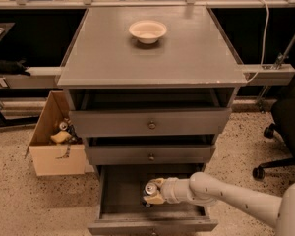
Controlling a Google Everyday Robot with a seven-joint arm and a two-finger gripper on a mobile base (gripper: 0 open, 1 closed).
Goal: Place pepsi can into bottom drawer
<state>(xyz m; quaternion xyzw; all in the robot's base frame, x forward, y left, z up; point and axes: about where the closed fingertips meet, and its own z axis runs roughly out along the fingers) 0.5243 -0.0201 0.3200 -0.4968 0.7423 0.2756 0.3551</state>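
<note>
Gripper (154, 191) sits low inside the open bottom drawer (120, 193), beneath the front edge of the tabletop (152, 63) and roughly below its middle. Its two pale fingers (155, 199) are closed narrowly around the pepsi can (150, 188), one on the nearer side and one on the farther.

The can stands upright with its long axis vertical and its silver top facing up. It is at the very tip of the hand, on the side away from the arm (226, 194), which reaches in from the right front corner. The can is well within the drawer walls, so the coming move looks to turn only on letting go and drawing back to the right without tipping it.

Whether the base of the can already touches the drawer floor cannot be told, because the fingers and shadow cover it. The drawer's front panel is cut off at the bottom. A white bowl (147, 31) rests near the tabletop's far edge.
</note>
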